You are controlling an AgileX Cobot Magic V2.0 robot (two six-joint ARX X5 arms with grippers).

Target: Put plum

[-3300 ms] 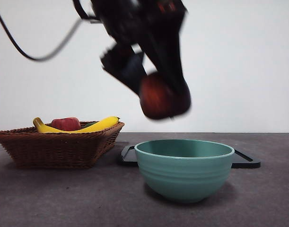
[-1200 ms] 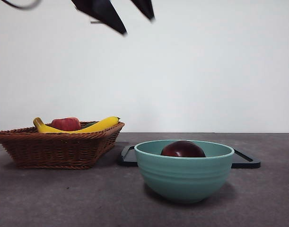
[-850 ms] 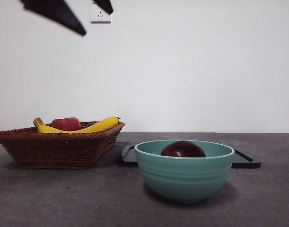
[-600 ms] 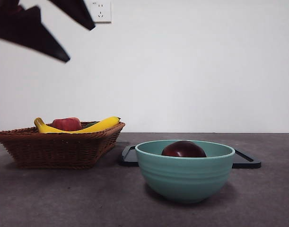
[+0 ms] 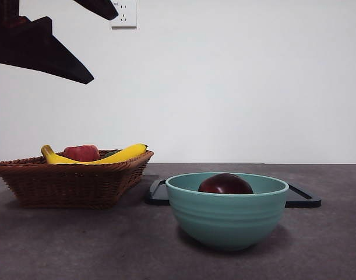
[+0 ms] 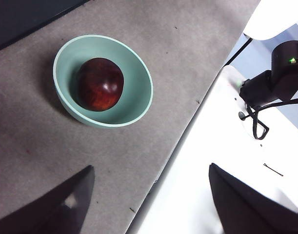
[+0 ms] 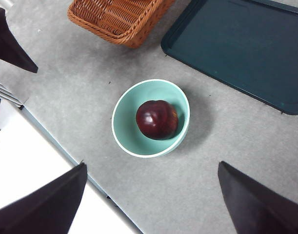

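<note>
1. A dark maroon plum [image 5: 225, 184] lies inside a pale green bowl [image 5: 227, 219] on a grey bench [image 5: 78, 245]. Only the top of the fruit shows above the rim from the front.
2. From above, the plum [image 7: 157, 119] sits near the bowl's middle, and nothing is touching it.
3. The left end effector [image 6: 146, 204] hangs high above the bench with its two black jaws spread wide and empty; the bowl [image 6: 134, 80] lies well below it.
4. The right end effector [image 7: 151, 200] also hangs high, jaws wide apart, holding nothing.
5. In the front view, dark jaw tips [image 5: 46, 49] show at about 10 o'clock.
6. A woven basket [image 5: 70, 181] stands at 9 o'clock from the bowl, holding a banana [image 5: 116, 156] and a red fruit [image 5: 81, 153].
7. A dark tray [image 5: 303, 198] lies flat behind the bowl.
</note>
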